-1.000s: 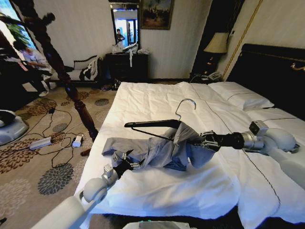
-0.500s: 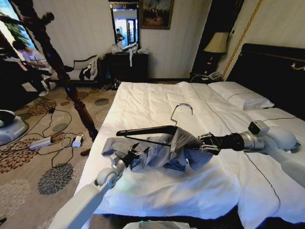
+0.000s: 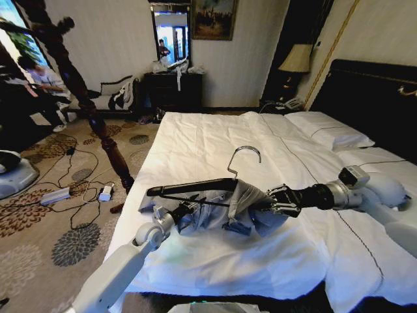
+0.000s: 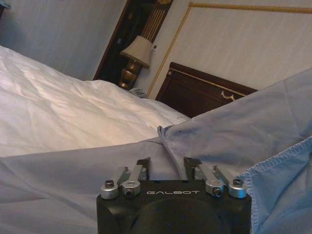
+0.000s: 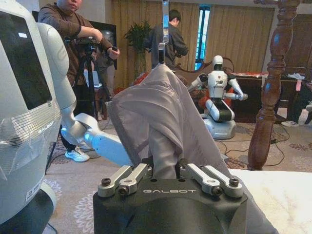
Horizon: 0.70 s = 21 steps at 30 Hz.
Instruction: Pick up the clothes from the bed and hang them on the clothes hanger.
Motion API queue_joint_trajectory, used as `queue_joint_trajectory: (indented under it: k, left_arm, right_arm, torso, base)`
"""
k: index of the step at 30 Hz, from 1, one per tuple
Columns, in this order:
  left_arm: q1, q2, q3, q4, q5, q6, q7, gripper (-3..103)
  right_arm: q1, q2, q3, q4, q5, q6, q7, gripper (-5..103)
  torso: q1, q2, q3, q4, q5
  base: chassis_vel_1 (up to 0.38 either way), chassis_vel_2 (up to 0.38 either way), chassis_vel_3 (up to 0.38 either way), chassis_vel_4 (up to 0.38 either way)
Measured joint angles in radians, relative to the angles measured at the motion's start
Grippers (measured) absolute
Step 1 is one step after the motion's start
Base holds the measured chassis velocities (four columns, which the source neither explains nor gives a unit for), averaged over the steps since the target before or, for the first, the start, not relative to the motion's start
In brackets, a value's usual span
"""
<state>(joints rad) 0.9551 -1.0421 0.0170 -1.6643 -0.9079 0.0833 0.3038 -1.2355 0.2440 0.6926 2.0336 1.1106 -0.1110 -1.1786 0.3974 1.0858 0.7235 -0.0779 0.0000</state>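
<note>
The clothes (image 3: 212,212), a grey-blue shirt, lie bunched near the foot edge of the bed (image 3: 215,137), with one part draped over the right end of the clothes hanger (image 3: 195,186). The hanger has a dark bar and a metal hook (image 3: 242,155) and is held off the sheet. My right gripper (image 3: 272,199) is shut on the shirt-covered hanger end; in the right wrist view the grey fabric (image 5: 161,126) rises from my right gripper (image 5: 166,171). My left gripper (image 3: 187,208) is closing on a fold of the shirt (image 4: 219,136).
A dark wooden bedpost (image 3: 104,134) stands at the bed's left foot corner. Cables and a power strip (image 3: 55,194) lie on the carpet. Pillows (image 3: 329,130) and a black headboard (image 3: 374,98) are at the right. Another robot (image 5: 219,102) stands in the room.
My right gripper has carried the hanger and shirt leftward. My left gripper has moved up to the shirt's edge and is closing on a fold.
</note>
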Motion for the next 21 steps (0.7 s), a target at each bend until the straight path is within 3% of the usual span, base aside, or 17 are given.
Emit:
queue_joint_trajectory:
  k: [4,8,12,21]
  left_arm:
    - [-0.002,-0.010,-0.003,0.003,0.000,0.001,0.006,28]
    - [0.000,-0.009,-0.009,0.000,-0.001,0.001,0.018,7]
    - [0.008,-0.004,-0.020,-0.013,-0.004,0.000,0.020,1]
    - [0.043,0.041,-0.103,-0.090,-0.034,-0.004,0.018,0]
  right_arm:
    - [-0.004,-0.004,0.004,0.003,0.002,0.000,0.001,17]
    - [-0.006,-0.004,0.005,0.003,0.002,0.000,0.001,17]
    - [-0.007,0.001,0.002,-0.006,-0.002,0.001,0.001,17]
    - [-0.034,0.022,-0.004,-0.056,0.002,0.009,0.036,17]
  torso:
    - [0.000,0.000,0.000,0.0000,0.0000]
    - [0.000,0.000,0.000,0.0000,0.0000]
    - [0.000,0.000,0.000,0.0000,0.0000]
    - [0.000,0.000,0.000,0.0001,-0.0001]
  base:
    - [0.000,0.000,0.000,0.000]
    - [0.000,0.000,0.000,0.000]
    - [0.000,0.000,0.000,0.000]
    - [0.000,0.000,0.000,0.000]
